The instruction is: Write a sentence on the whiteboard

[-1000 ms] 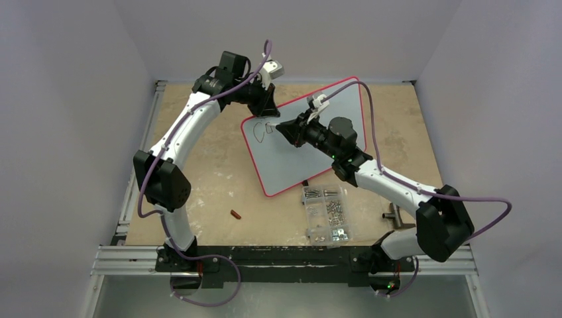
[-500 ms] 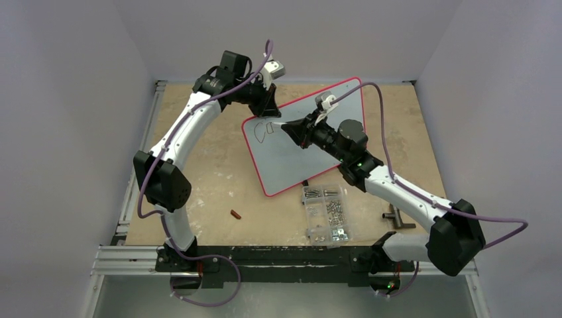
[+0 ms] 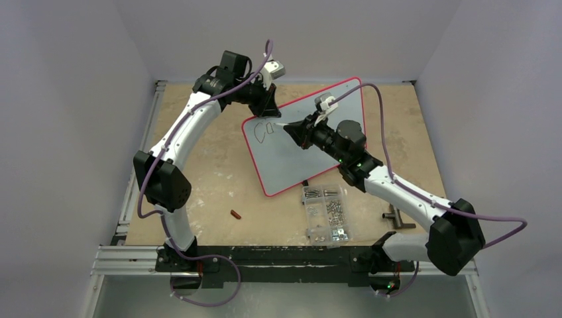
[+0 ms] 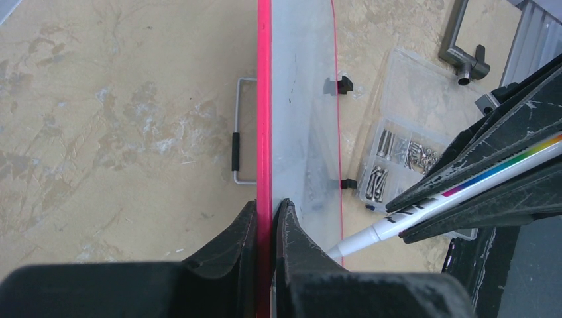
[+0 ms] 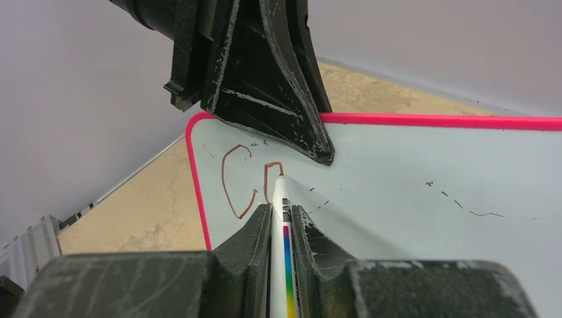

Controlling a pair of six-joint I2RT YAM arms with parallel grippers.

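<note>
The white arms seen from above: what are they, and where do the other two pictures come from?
They are two robot arms bolted to a table, each ending in a two-finger gripper. One camera looks down from above; the other two sit on the wrists, so each shows its own black fingers. The left gripper pinches the red rim of the whiteboard. The right gripper holds a marker, tip at the board, beside a written "C" and part of a second letter. A clear box of screws and a metal tool also lie on the table.
</note>
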